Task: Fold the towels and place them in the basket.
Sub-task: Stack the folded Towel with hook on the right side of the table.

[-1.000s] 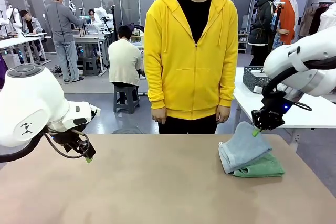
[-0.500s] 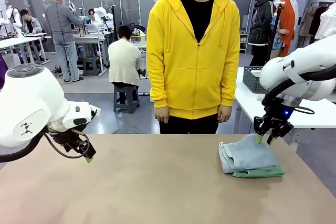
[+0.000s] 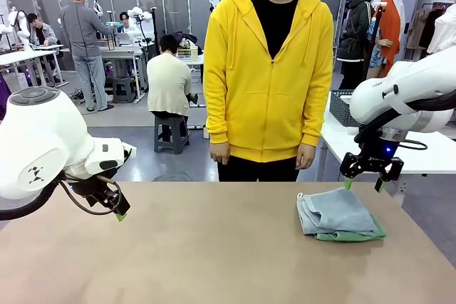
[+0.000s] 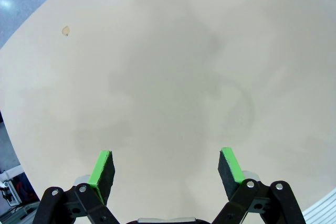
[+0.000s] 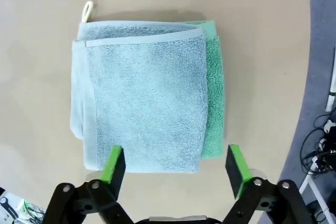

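The pale grey-blue towel [image 3: 336, 212] lies folded on top of the mint green towel [image 3: 356, 233], the pair resting on the desk [image 3: 214, 261] toward its right side. In the right wrist view the green one peeks out along one long edge, so the stack is not square, and a small white loop [image 5: 86, 10] sticks out at one corner of the pile.

The right claw [image 3: 365, 185] hovers just above the far edge of the stack, its fingers spread apart and holding nothing. The left claw [image 3: 119, 213] hangs over bare desk at the far left, fingers likewise apart and empty, well away from the towels.

A dark lattice basket [image 3: 345, 107] sits on a separate white table behind the right arm, beyond the desk.

The risk from here is probably in lifting the stack. A pinch at one edge may catch only the upper towel, letting the green one slide out or the folds fall open in transit. The offset edges make that likelier. The basket's distance also means a long carry, during which a loosely held fold could sag and unfold.
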